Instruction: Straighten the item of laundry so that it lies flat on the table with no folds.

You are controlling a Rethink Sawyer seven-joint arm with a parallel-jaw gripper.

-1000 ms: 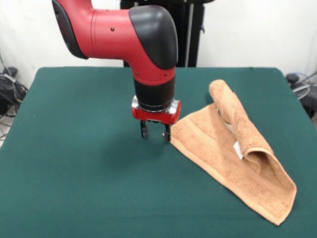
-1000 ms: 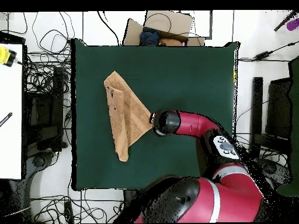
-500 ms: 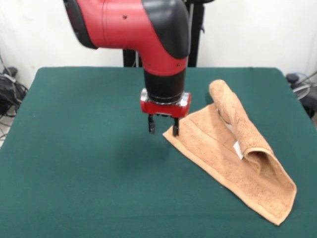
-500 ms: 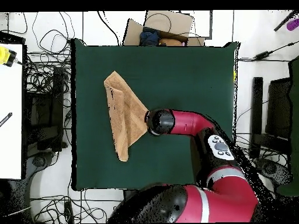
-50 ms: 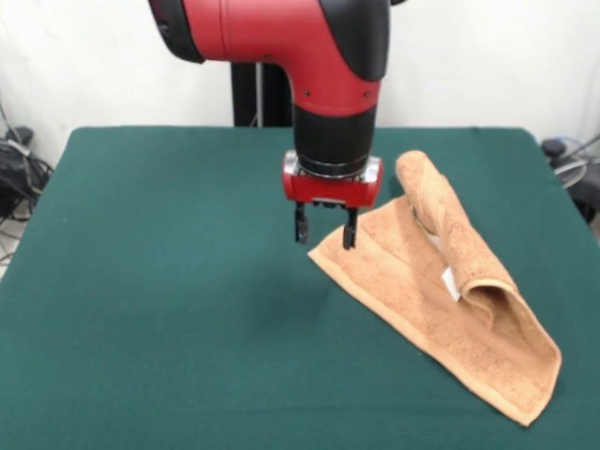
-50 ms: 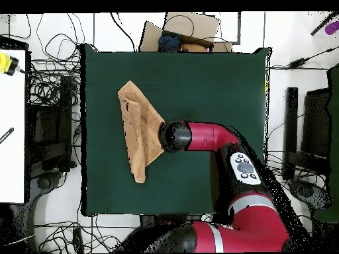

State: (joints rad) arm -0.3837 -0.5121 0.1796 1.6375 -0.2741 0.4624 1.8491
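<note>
Front view, folded terry towel (image 5: 441,291), green table (image 5: 150,309)

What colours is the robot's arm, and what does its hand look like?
The arm is shiny red with rounded black parts. A red band with a silver rim sits above the gripper, which has two thin black fingers. From above, a grey button panel shows.

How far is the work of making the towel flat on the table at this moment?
Nothing looks finished. The towel is folded over itself, with a rolled ridge along its far side, lying toward one side of the table. In hand: the claw hangs open just above the towel's near corner, gripping nothing. Left: take a corner or edge, pull the fold open and spread the cloth flat.
</note>
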